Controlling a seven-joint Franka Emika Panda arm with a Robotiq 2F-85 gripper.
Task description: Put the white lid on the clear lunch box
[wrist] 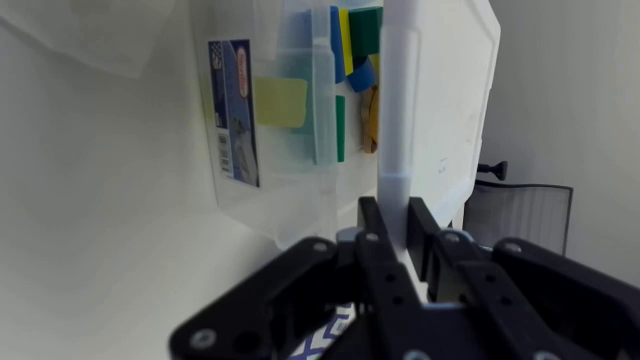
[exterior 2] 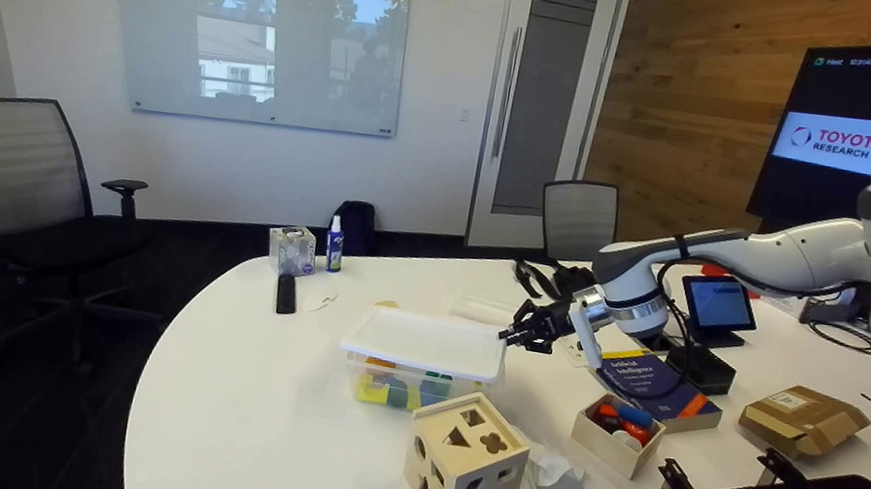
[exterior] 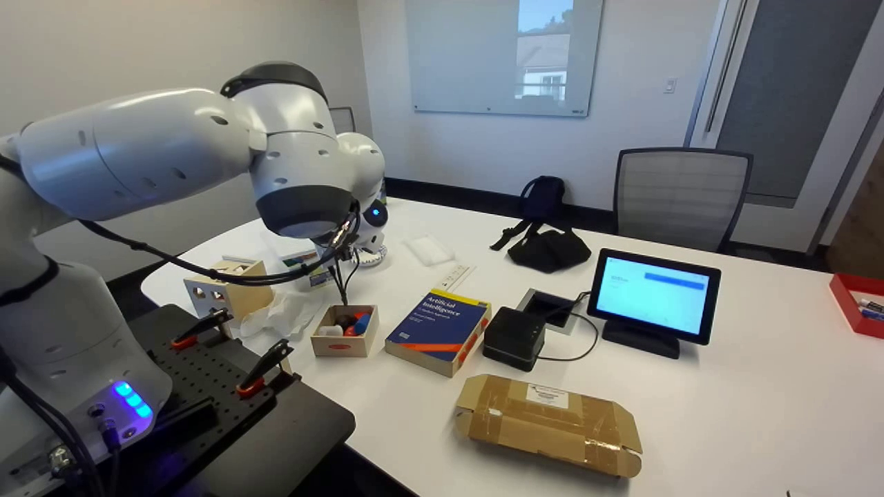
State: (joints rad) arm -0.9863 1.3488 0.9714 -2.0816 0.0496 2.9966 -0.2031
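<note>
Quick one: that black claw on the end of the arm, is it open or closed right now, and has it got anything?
Gripper: closed, holding the white lid by its edge.

A thick blue-and-yellow textbook (exterior: 435, 333) is lying flat. On opposite sides of the book, an open pale-wood box (exterior: 344, 347) and a squat black box (exterior: 513, 339) are sitting. Near the book, a tan cardboard box (exterior: 552, 426) is resting; farther from the book, a black-framed rectangular screen (exterior: 652, 295) is glowing.

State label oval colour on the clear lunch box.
Red, pale outline; the oval on the clear lunch box shows best in the wrist view.
</note>
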